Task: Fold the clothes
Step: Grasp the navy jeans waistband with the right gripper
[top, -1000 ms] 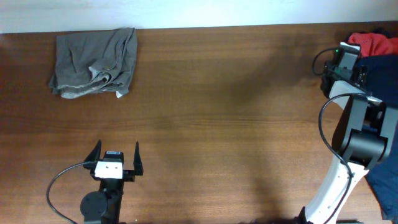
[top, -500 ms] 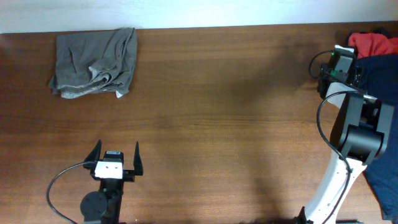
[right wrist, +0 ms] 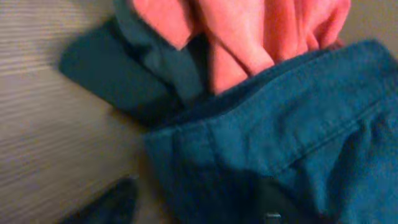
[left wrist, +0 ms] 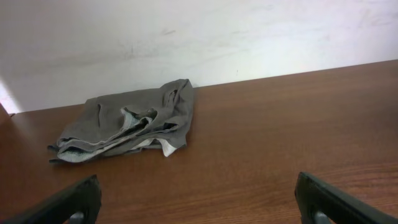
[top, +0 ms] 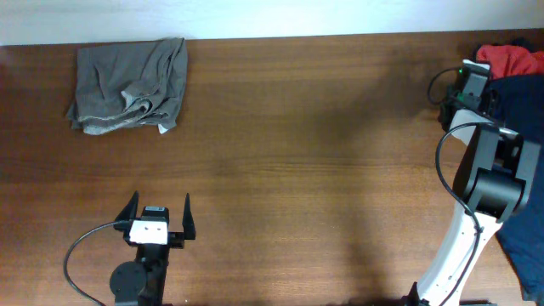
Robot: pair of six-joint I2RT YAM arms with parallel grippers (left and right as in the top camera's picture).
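Observation:
The olive-grey garment [top: 129, 85] lies crumpled at the far left of the table; it also shows in the left wrist view [left wrist: 127, 124]. The dark navy garment [top: 529, 106] lies at the right edge, with the red garment [top: 512, 58] bunched at its far end. In the right wrist view the red garment [right wrist: 249, 31] lies partly under the navy garment [right wrist: 280, 137]. My right gripper [right wrist: 193, 208] is open at the navy garment's hem, one finger on the table and one over the fabric. My left gripper [left wrist: 199, 199] is open and empty, well short of the olive-grey garment.
The brown wooden table [top: 306, 153] runs up to a white wall [left wrist: 199, 37] at the far side. The right arm's white link [top: 463, 229] and black cable stand over the table's right part. The left arm's base [top: 136, 276] sits at the near left.
The right wrist shifted slightly left and towards the far edge, then back right, staying at the navy garment's hem. The left arm and the olive-grey garment have not moved.

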